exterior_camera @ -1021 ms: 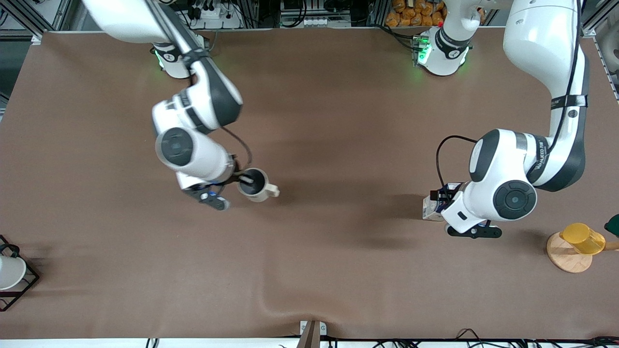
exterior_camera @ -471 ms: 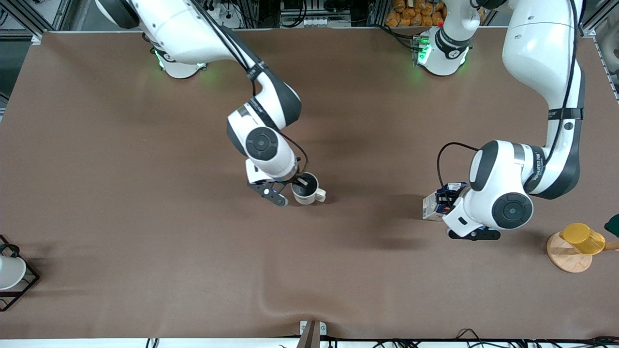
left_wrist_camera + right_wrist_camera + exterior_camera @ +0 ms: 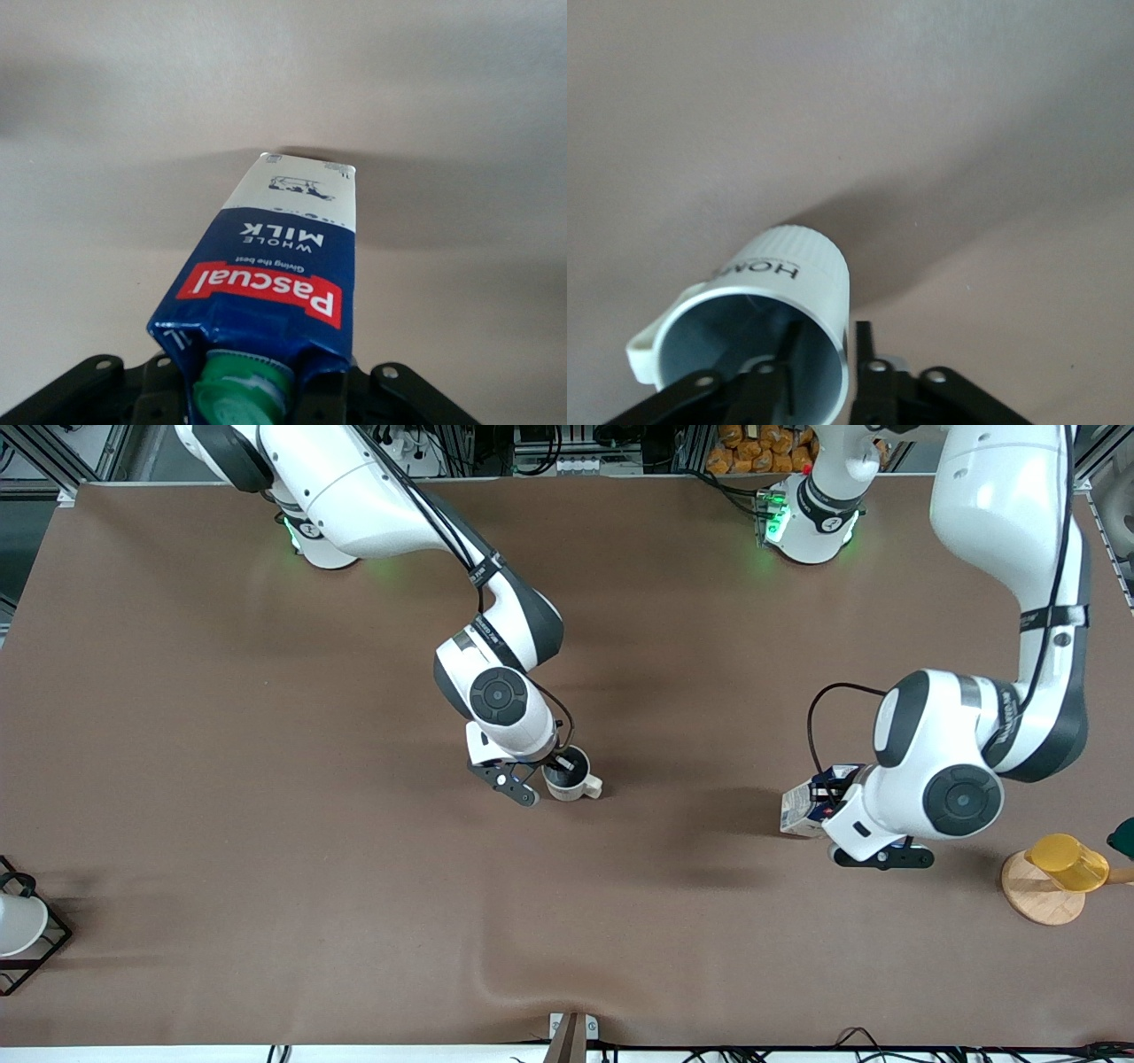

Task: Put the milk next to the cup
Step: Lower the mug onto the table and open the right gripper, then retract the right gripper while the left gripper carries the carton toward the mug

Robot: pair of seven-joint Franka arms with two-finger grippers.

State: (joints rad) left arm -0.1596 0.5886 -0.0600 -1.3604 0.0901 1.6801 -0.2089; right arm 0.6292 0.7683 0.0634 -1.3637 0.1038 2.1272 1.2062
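Dark blue milk [image 3: 805,809] is mostly hidden under the left arm's wrist in the front view, gripped by the left gripper [image 3: 248,390] at its gabled top, toward the left arm's end of the table. Well apart, mid-table, the right gripper [image 3: 828,354] has let go of the empty cup's [image 3: 568,773] rim.

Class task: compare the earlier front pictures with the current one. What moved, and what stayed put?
The right gripper, pinching the cup by its rim, carried it toward the left arm's end of the table. The left gripper closed on the milk, shifting it only slightly. The yellow cup stayed put.
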